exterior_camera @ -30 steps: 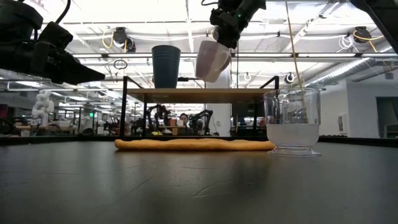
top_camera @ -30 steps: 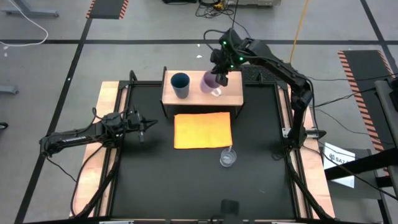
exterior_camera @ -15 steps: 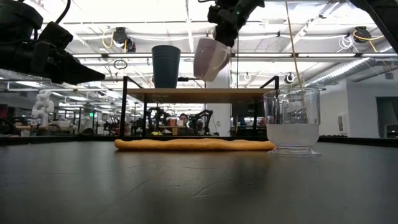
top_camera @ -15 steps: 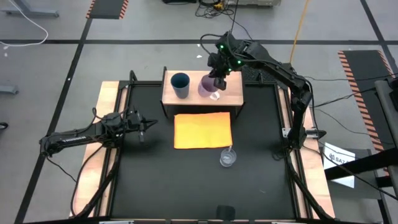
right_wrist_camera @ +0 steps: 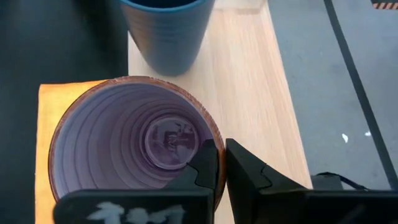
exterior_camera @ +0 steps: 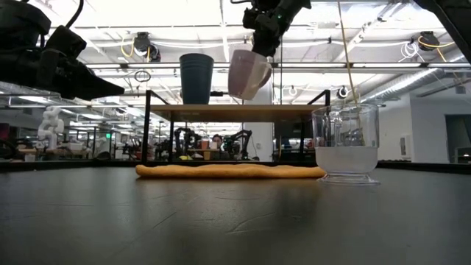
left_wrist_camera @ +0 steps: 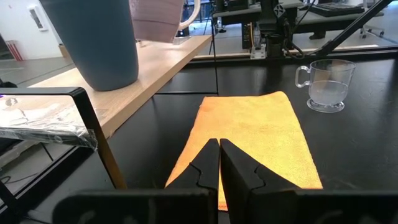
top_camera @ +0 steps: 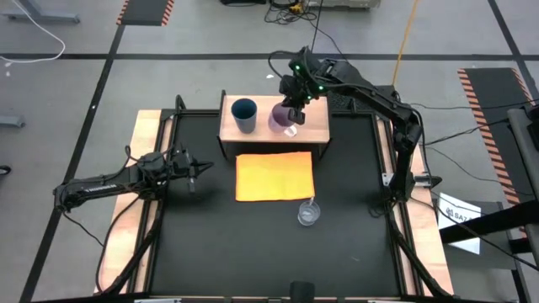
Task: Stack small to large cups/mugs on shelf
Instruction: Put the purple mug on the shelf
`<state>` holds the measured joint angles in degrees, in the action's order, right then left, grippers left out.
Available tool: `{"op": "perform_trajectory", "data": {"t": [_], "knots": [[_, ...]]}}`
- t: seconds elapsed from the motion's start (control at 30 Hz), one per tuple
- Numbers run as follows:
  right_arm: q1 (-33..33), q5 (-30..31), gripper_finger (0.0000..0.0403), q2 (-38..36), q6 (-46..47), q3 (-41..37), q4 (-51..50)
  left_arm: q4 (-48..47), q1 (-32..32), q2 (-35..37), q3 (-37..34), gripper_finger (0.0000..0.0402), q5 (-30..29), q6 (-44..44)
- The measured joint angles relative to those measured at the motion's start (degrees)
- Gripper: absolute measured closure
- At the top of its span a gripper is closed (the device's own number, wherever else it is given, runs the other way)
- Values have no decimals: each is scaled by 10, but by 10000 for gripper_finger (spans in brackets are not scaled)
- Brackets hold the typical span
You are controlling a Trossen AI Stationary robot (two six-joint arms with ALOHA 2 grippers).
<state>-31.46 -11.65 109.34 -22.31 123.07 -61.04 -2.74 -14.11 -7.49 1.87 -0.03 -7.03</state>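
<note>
Black matting covers the table (top_camera: 210, 244), and the light wooden shelf on dark side supports (top_camera: 313, 133) stands as the landmark at its far edge. On the shelf's left part sits the dark blue handleless tumbler (top_camera: 244, 114), smooth, tapered and upright. The right gripper (top_camera: 293, 108) hangs over the shelf's middle with its fingers pinched on the rim of the lilac ribbed mug (exterior_camera: 246, 73), which is tilted and, in the low view, clear of the shelf top, just beside the tumbler. The mug's mouth faces up toward the wrist, so its long axis runs roughly down to the board; setting it down looks to call for a lowering and levelling beside the tumbler. Nearer than the shelf lies a flat orange cloth (top_camera: 274, 175), and in front of that cloth the clear see-through handled cup (top_camera: 309, 213) stands well apart from the shelf. The left gripper (top_camera: 192, 168) waits left of the cloth, fingers pressed together, holding nothing.
</note>
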Motion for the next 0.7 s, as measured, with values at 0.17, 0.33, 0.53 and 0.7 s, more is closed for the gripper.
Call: {"op": "perform_trajectory", "data": {"t": [0.17, 0.33, 0.53, 0.7], "knots": [[1, -3, 395, 0, 2, 0, 1, 0, 0, 0, 0, 385, 0, 1], [1, -3, 395, 0, 9, 0, 8, 0, 0, 0, 0, 385, 0, 2], [4, -4, 395, -1, 14, -12, 12, 0, 0, 0, 0, 385, 0, 2], [6, -4, 395, 0, 17, -33, 21, 0, 0, 0, 0, 385, 0, 2]]}}
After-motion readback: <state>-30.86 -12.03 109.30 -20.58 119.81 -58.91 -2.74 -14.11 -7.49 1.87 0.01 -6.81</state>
